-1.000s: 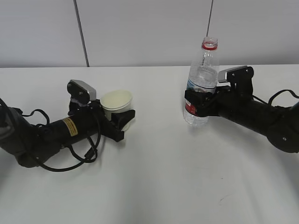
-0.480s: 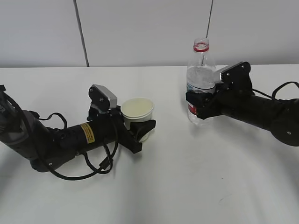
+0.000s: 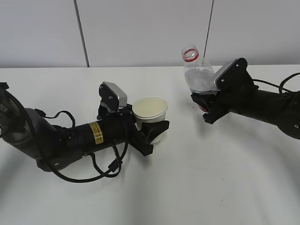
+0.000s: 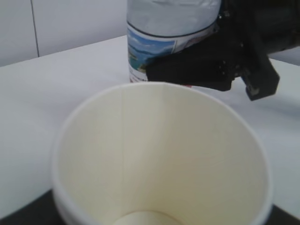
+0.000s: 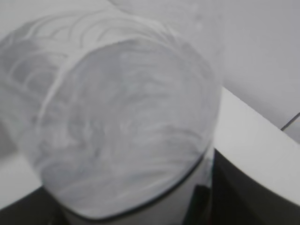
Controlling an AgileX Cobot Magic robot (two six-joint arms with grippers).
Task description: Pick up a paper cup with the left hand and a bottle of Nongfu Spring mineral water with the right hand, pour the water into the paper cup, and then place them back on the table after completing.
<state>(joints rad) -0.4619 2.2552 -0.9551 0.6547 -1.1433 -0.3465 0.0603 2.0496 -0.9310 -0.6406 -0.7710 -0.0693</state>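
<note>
A large white table (image 3: 197, 187) fills the scene, with a pale panelled wall behind it.

On the left, the left hand (image 3: 151, 132), a black robot arm with loose black cables, lies low along the tabletop and reaches toward the middle. A small yellow label (image 3: 97, 132) sits on its body; the print on it is too small to read. A grey-topped camera block (image 3: 114, 95) rides above its wrist. Its jaws are closed around the lower part of a paper cup (image 3: 150, 112), pinching it upright just left of centre. The cup is cream-white. In the left wrist view its inside (image 4: 159, 164) looks dry and empty, with a plain bare bottom.

To the right, well apart from the cup, the right hand (image 3: 205, 104), a second black arm, comes in from the right edge. It also carries a grey-topped camera block (image 3: 226, 71). Its jaws grip the middle of a clear plastic bottle (image 3: 198, 77), lifted off the table and tilted so its open mouth leans left, toward the cup. A red ring (image 3: 190, 54) circles the neck, and no cap is on it. The bottle's wrapper label (image 4: 154, 44) shows blue-green scenery on white with a red band below; its writing cannot be read. How much water is inside cannot be told. The right wrist view shows only the blurred, ribbed bottle wall (image 5: 122, 117) up close.
</note>
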